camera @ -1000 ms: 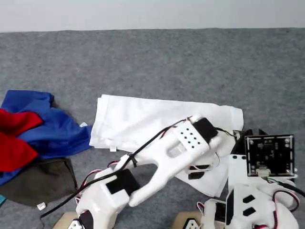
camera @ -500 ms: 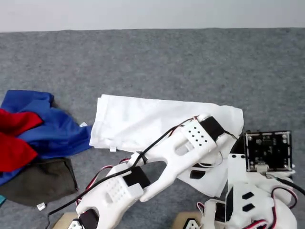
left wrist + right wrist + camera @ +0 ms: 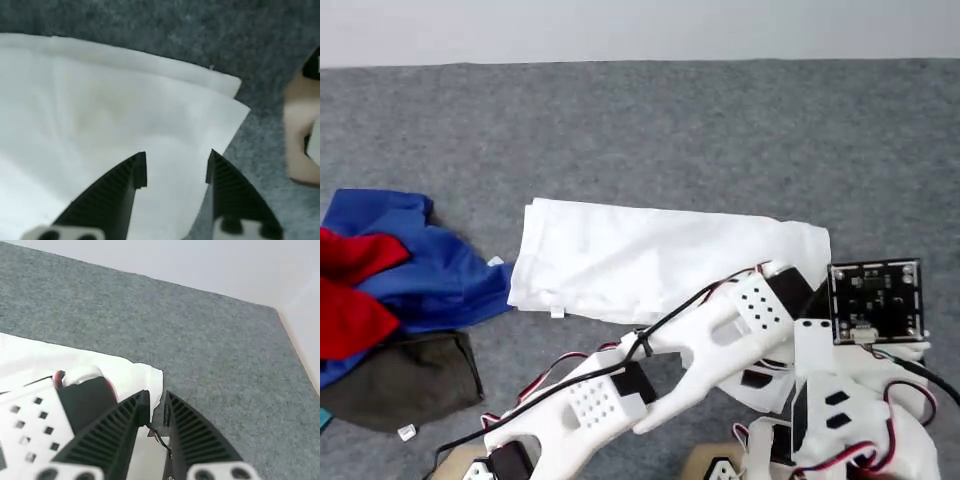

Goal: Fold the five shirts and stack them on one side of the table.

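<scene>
White shirt (image 3: 650,260) flat mid-bench (image 3: 720,130), left jaws half open, empty, over its right-end corner, right jaws nearly closed, empty, coloured shirts (image 3: 390,270) heaped at left edge, grey room beyond

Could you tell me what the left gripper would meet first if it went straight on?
Probably the white shirt: the open left gripper points at it, near its corner.

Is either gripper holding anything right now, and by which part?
Nothing is held. The left gripper hangs open over the white shirt near its corner, gripping no cloth; the right gripper is shut on nothing.
</scene>
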Available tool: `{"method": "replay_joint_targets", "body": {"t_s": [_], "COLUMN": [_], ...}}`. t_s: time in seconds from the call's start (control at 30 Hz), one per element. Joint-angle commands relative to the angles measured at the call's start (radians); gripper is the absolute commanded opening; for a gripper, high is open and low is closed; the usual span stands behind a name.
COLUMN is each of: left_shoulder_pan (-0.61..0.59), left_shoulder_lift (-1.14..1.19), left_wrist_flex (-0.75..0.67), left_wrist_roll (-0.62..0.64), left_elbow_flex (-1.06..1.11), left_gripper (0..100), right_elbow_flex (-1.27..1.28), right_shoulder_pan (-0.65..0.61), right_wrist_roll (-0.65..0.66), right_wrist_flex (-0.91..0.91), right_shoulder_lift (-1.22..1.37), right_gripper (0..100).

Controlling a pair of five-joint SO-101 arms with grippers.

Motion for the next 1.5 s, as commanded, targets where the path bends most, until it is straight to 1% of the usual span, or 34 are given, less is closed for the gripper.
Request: {"method": "replay_joint_targets", "body": {"t_s": [0.0, 0.37, 0.5, 0.67, 1.3, 1.47], "left_shoulder_pan": [0.005, 0.006, 0.005, 0.003, -0.002, -0.002], "left_shoulder_lift": [0.012, 0.041, 0.043, 0.043, 0.075, 0.077], "left_wrist_flex": [0.012, 0.031, 0.031, 0.031, 0.029, 0.028], "left_wrist_roll": [-0.028, -0.055, -0.072, -0.091, -0.110, -0.110], "left_elbow_flex": [-0.071, -0.070, -0.067, -0.007, -0.018, -0.016], "left_gripper": [20, 20, 20, 20, 20, 14], "right_elbow_flex": [-0.002, -0.002, 0.017, 0.041, 0.041, 0.040], "right_shoulder_pan": [-0.010, -0.012, -0.008, -0.008, -0.008, -0.008], "right_wrist_roll": [-0.003, -0.003, -0.002, -0.002, -0.002, -0.002], "right_wrist_flex": [-0.005, -0.007, -0.048, -0.084, -0.084, -0.084], "right_shoulder_lift": [-0.001, 0.002, -0.001, -0.001, -0.001, -0.001], "right_gripper": [6.5, 6.5, 6.5, 6.5, 6.5, 6.5]}}
